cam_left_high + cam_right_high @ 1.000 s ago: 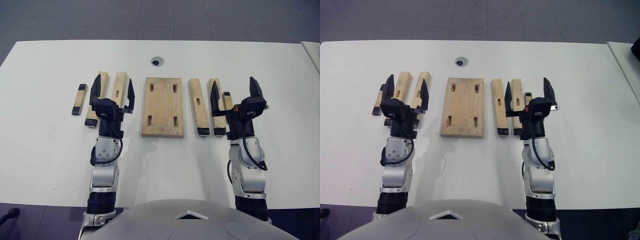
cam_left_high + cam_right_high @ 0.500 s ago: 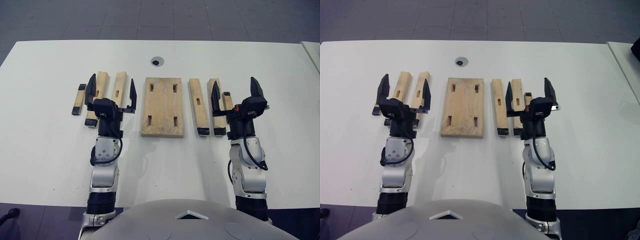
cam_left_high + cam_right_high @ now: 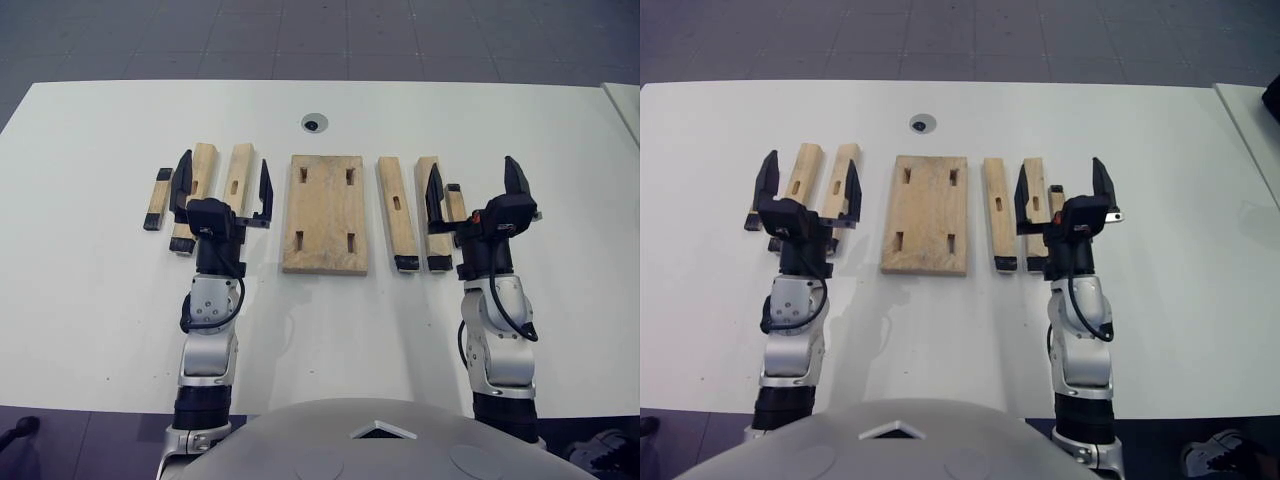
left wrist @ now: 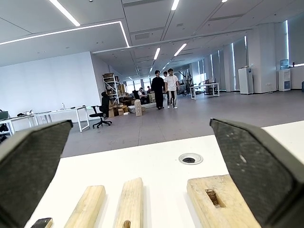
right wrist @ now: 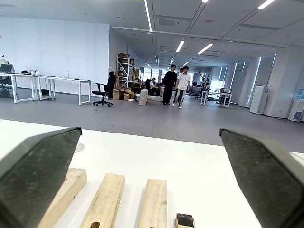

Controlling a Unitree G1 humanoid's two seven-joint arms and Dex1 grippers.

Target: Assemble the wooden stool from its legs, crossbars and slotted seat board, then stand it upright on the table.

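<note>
At the centre of the head view, the slotted seat board [image 3: 324,213] lies flat on the white table [image 3: 100,280], with the left pair of legs [image 3: 240,170] and the right pair of legs [image 3: 396,212] flanking it, and the left crossbar [image 3: 157,198] and right crossbar [image 3: 455,203] at the row's outer ends. Just below the row, the left gripper [image 3: 225,162] stands over the left legs and the right gripper [image 3: 473,165] over the outer right leg and crossbar, each with fingers spread wide, holding nothing. Above the board sits a round cable hole [image 3: 314,123].
</note>
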